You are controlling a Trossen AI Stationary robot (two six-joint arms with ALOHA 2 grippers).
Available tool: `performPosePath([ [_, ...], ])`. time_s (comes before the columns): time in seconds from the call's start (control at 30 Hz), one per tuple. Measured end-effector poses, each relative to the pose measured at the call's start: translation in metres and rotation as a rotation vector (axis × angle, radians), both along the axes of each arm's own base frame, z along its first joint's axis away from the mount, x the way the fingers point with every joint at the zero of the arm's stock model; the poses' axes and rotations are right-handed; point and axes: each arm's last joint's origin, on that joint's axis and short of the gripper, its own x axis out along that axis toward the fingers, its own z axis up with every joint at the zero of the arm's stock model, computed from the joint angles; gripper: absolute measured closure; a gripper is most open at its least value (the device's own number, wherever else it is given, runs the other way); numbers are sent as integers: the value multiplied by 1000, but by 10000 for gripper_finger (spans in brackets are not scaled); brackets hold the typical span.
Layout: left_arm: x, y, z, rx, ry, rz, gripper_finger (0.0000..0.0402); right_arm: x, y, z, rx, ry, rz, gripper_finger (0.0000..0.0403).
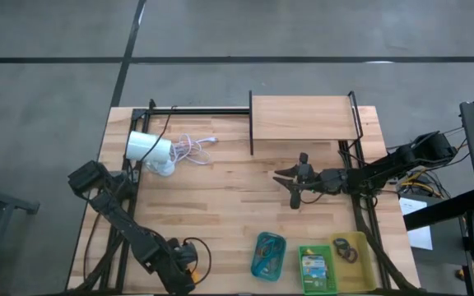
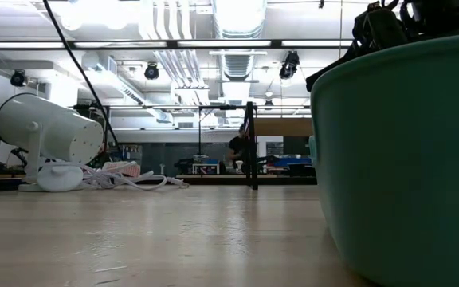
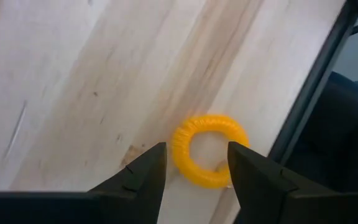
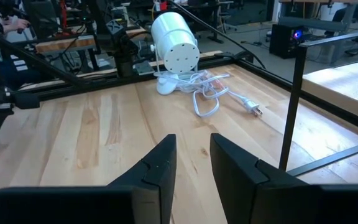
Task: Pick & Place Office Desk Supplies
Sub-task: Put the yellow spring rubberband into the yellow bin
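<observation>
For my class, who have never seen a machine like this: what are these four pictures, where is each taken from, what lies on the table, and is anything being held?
It is a robot with two dark arms at a wooden table, each ending in a two-fingered claw. One picture looks straight down. One sits at table height, half blocked by the teal tray. The other two come from cameras on the wrists.

On the table lie a white lamp with its cord, a raised wooden shelf, and teal, green tray and yellow tray along the near edge.

The left claw is open, hovering over an orange loop at the table's edge, not gripping it. The right claw is empty above mid-table, its fingers close together.
</observation>
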Motion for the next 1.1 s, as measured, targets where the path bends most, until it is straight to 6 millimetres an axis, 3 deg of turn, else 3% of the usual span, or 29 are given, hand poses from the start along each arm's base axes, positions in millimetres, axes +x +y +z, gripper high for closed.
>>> performPosePath([
  [0.6, 0, 1, -15, 68, 8, -74, 231, 0, 0, 0, 0, 0, 0, 318],
  [1.1, -2, 4, -18, 126, -5, -111, 320, 0, 0, 0, 0, 0, 0, 310],
])
